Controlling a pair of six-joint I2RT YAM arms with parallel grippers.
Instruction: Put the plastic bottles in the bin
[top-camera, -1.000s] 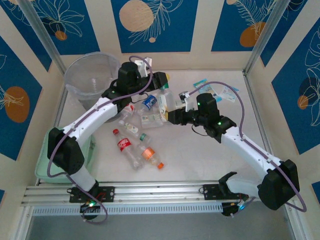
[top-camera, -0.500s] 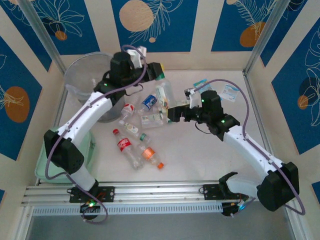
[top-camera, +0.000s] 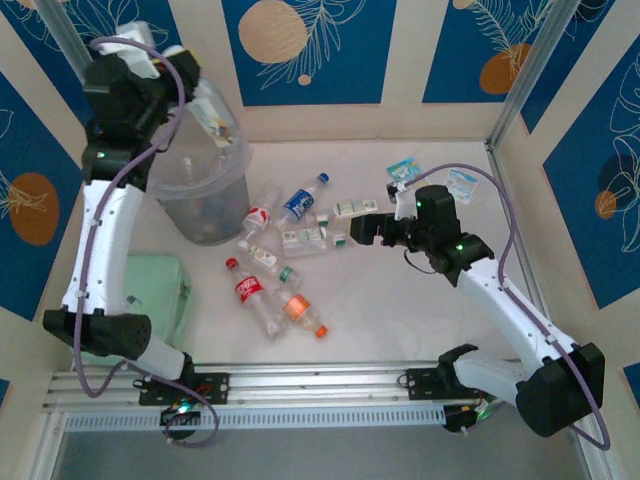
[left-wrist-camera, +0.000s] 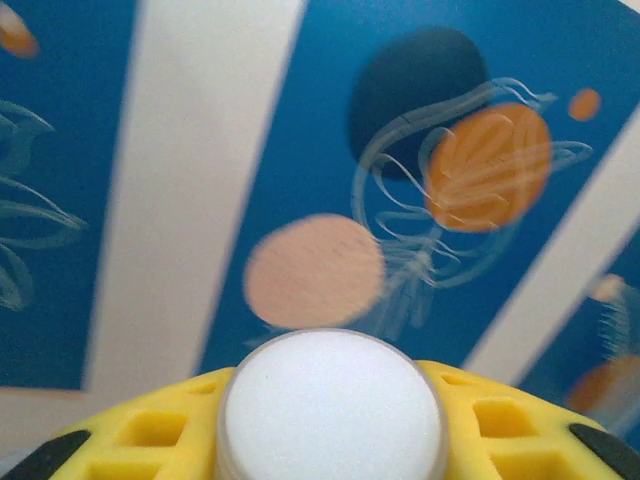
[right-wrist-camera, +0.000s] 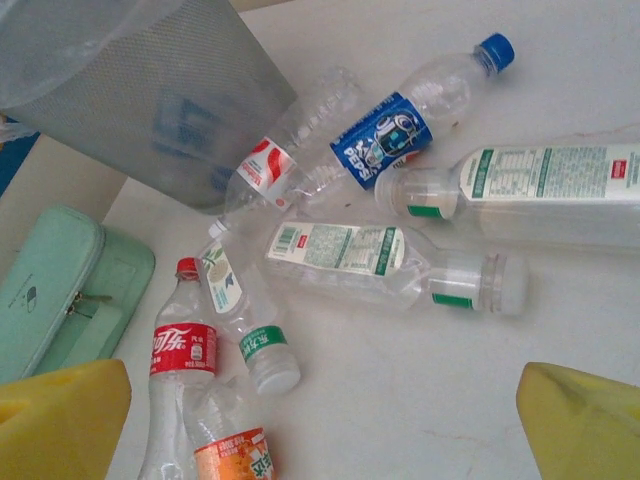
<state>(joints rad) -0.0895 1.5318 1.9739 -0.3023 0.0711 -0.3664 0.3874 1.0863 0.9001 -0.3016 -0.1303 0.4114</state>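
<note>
Pincer, left (top-camera: 200, 100): raised high over the translucent greyish-white round plastic bin (top-camera: 165, 185), closed on a clear plastic bottle (top-camera: 218, 122). In the left wrist view, the bottle's white round end (left-wrist-camera: 330, 405) sat between the yellow fingers.

Step in hand, as judged: release into the bin. The bottle appeared to hang near the far right side of the mouth. The drop would go best with the bottle brought further inside the rim before the jaws part, so that a light, crushed bottle does not glance off the edge.

Pincer, right (top-camera: 360, 228): empty, fingers spread wide, low over the bottles lying loose on the white table (top-camera: 400, 300), beside the bin.

Loose bottles, markings:
- Blue-capped bottle (right-wrist-camera: 385, 135), blue label, "PEPSI" legible.
- Red-capped bottle (right-wrist-camera: 185, 350), red label, white Chinese script in the Coca-Cola style.
- Clear bottle, red-and-white label (right-wrist-camera: 265, 165), wording unreadable, lying against the bin wall.
- Two squarish bottles, white-and-green labels (right-wrist-camera: 345, 250) and (right-wrist-camera: 545, 185), fine print too small to read.
- Small bottle, green-banded label (right-wrist-camera: 255, 340), characters unclear.
- Bottle with orange label (right-wrist-camera: 235, 455), partly cut off.

Other: pale green zipped pouch (right-wrist-camera: 60, 290); two blue-and-white packets (top-camera: 402, 168), well apart from the bottles.
</note>
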